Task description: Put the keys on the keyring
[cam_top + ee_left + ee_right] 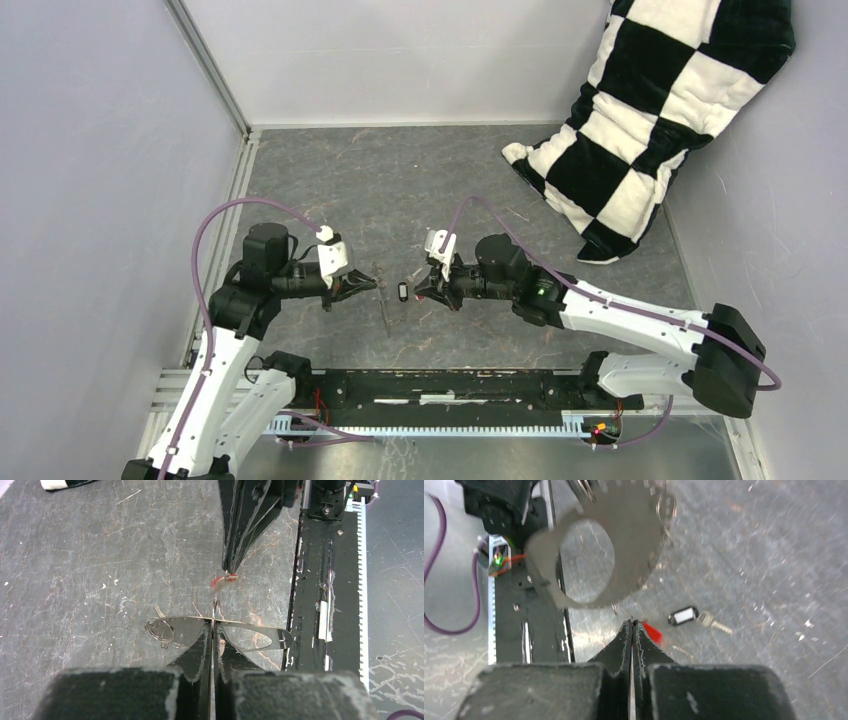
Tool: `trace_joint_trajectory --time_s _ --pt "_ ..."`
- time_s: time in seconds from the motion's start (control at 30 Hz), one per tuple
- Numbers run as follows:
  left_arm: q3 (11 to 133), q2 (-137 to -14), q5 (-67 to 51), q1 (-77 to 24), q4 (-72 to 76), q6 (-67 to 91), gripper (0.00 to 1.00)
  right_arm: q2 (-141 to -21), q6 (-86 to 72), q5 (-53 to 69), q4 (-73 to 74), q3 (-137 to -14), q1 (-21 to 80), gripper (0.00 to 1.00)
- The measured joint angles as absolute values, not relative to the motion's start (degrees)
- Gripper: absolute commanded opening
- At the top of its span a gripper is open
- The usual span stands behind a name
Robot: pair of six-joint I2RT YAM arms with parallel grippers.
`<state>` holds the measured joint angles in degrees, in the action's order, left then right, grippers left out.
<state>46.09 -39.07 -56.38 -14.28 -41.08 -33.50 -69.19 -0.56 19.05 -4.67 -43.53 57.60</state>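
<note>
Slippage worry: left end effector (213, 623) clamps keyring (635, 555), right end effector (632, 624) pinches red key (652, 632) at 12 o'clock; either could twist.

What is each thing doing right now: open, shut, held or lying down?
left gripper, shut on the keyring.
right gripper, shut on the red key.
keyring, held by the left gripper.
red key, pinched close to the keyring, not seen threaded on.
black key, lying loose on the table.
checkered pillow, leaning up, untouched.
</note>
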Motion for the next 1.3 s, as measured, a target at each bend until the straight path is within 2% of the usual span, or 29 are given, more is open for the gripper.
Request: trace_joint_trajectory --time_s 0.37,0.83,1.3 --pt "46.1 -38.5 -54.5 -14.3 -41.1 -33.4 0.02 -68.8 0.4 11.9 -4.1 -53.4 66.3 0.01" --pt "46.1 -37.1 -52.6 -14.3 -41.1 -32.8 0.02 -75.2 1.9 5.5 -2.1 -61.5 69.7 0.0" --pt "46.1 -36.2 -52.5 -14.3 -41.1 -32.8 0.02 -77.0 3.2 2.2 -2.0 -63.7 71.6 0.0"
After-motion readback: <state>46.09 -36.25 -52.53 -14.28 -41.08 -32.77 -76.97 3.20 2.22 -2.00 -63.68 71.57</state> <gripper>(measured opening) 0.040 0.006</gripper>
